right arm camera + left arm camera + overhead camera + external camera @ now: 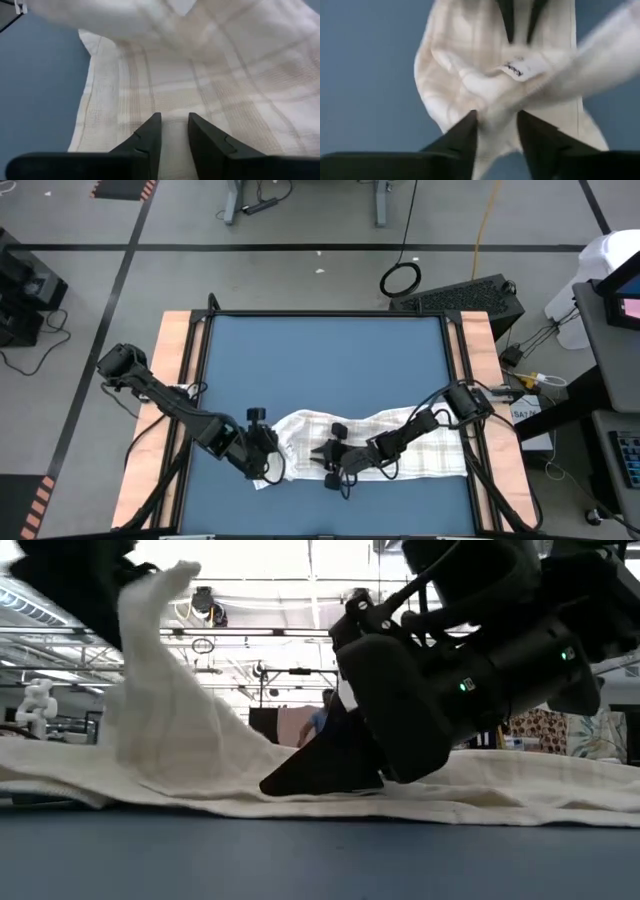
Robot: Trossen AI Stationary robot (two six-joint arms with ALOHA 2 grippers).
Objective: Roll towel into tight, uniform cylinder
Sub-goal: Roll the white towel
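Observation:
The white checked towel (410,442) lies as a long strip across the near part of the blue mat (320,360). Its left end is raised from the mat, which shows in the low view (160,670). My left gripper (270,462) is opening at that raised end, where a small printed label (520,70) shows. My right gripper (328,460) is low over the flat middle of the towel (225,75), just right of the left gripper, its fingers nearly together on the cloth. My left gripper is letting go of a bunched fold of the towel's left end (495,107) between its two fingers, several layers gathered. That end is lifted clear of the mat and drapes down slack to the flat part (230,780). My right gripper comes at the towel slanting down from the table's right. Its fingertips (150,127) sit on the flat cloth with a narrow strip of cloth (174,131) in the gap between them. The towel there lies on the mat (320,798).
Wooden table strips (172,380) run along both sides of the mat. The far half of the mat is bare. A black box (470,295) and cables lie beyond the far right corner. A person (318,720) stands in the room behind.

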